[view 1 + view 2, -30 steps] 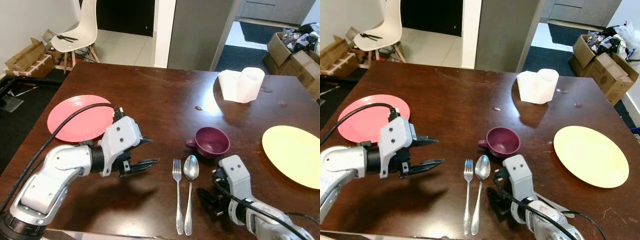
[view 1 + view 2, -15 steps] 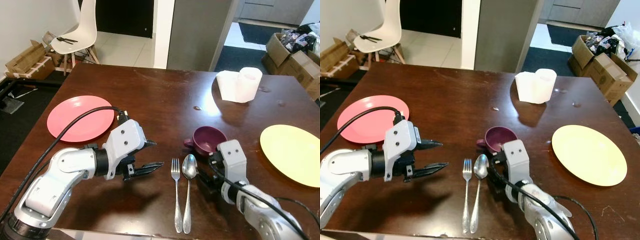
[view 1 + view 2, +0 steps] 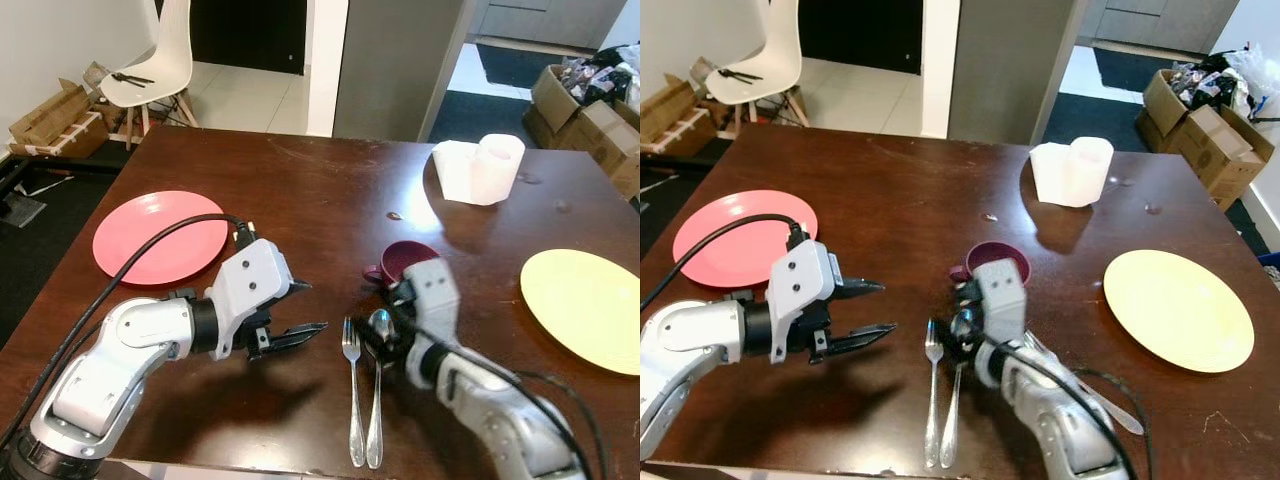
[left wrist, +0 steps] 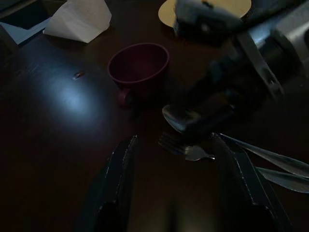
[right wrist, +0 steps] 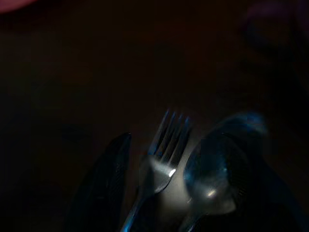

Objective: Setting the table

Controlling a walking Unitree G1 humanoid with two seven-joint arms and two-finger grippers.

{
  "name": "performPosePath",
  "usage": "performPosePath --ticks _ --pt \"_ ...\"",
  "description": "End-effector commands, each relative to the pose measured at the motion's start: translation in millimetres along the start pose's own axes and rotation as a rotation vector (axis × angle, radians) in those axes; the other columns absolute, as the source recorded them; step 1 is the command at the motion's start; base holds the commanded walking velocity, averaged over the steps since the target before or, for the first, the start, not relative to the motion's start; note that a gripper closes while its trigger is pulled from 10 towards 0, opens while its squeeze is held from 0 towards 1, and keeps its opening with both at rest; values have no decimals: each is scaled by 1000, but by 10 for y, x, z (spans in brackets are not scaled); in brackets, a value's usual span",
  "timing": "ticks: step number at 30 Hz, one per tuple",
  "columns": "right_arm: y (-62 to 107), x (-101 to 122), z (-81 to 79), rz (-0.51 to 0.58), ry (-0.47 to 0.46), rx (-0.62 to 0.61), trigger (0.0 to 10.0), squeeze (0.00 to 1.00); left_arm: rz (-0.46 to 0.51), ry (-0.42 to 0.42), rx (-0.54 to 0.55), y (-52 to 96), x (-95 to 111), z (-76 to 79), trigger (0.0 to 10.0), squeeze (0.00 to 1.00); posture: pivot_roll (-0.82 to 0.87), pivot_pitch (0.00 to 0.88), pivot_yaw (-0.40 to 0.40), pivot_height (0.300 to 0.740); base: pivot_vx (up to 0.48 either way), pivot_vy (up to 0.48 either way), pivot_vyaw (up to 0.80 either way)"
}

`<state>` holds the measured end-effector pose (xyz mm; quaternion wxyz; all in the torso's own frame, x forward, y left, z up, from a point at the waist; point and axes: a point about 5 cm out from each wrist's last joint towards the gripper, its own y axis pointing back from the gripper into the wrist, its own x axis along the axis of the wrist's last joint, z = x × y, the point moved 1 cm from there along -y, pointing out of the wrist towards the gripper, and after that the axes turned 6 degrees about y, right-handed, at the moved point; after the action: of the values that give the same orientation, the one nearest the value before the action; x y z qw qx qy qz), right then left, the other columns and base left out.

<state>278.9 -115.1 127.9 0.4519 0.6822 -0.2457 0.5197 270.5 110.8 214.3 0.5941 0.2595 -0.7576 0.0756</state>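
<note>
Spanning most of the head views, one dark brown wooden table [image 3: 300, 190]. Behind it, off its far left corner, one white chair [image 3: 160, 60] on the pale tiled floor, with cardboard boxes [image 3: 45, 112] at left and more at the far right.

Two plates on the table, well apart: one pink plate [image 3: 160, 236] near the left edge, one yellow plate [image 3: 585, 308] at the right edge. At the far side, one white paper towel roll with its loose end out beside it.

Two silver arms over the near half of the table. Left gripper [image 3: 300, 308] hovering above the wood, just left of the cutlery, fingers spread apart, holding nothing; fingertips pointing toward the fork. Right gripper [image 3: 380, 335] down over the top ends of the cutlery, just in front of the cup, blurred in the head views; in the right wrist view its two dark fingers [image 5: 104, 179] parted either side of the fork head and spoon bowl, not closed on either.

One maroon cup [image 3: 400, 262] near the table's middle, handle to the left, partly hidden behind the right wrist.

One fork [image 3: 354, 395] and one spoon [image 3: 377, 400] lying side by side, handles toward the near edge, fork on the left, just beside each other.
</note>
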Motion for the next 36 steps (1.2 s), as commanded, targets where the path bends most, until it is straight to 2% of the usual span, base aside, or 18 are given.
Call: performPosePath --ticks 1,2,6,14,21,22,23,24,25,36 --pt "8 -94 -77 -38 -27 51 10000 0 0 -2 -12 -21 5 17 10000 0 -54 62 22 740 0 0 0" --pt "33 -134 -171 -56 -36 106 10000 0 0 -3 -10 -20 4 17 10000 0 -54 64 22 740 0 0 0" --pt "129 -190 -236 -91 -52 148 10000 0 -2 -1 -8 -19 0 20 10000 0 -61 72 15 740 0 0 0" --pt "197 -356 -250 -169 -43 176 10000 0 0 4 -6 -41 -9 24 10000 0 -68 81 10 740 0 0 0" --pt "204 -637 -158 -312 16 150 10000 0 7 7 0 -52 8 27 10000 0 -56 88 0 740 0 0 0" --pt "202 -663 -136 -326 26 144 8314 0 7 7 4 -48 11 24 10000 0 -54 89 -2 740 0 0 0" --pt "197 -677 -122 -334 35 141 2706 0 6 8 5 -45 10 24 10000 0 -52 90 -3 740 0 0 0" --pt "197 -677 -122 -334 35 141 2706 0 6 8 5 -45 10 24 10000 0 -52 90 -3 740 0 0 0" --pt "194 -687 -112 -338 41 139 0 0 6 8 6 -43 10 25 10000 0 -52 90 -3 740 0 0 0" --pt "192 -802 24 -394 107 120 0 0 6 14 17 -40 9 31 10000 0 -50 99 -10 740 0 0 0"
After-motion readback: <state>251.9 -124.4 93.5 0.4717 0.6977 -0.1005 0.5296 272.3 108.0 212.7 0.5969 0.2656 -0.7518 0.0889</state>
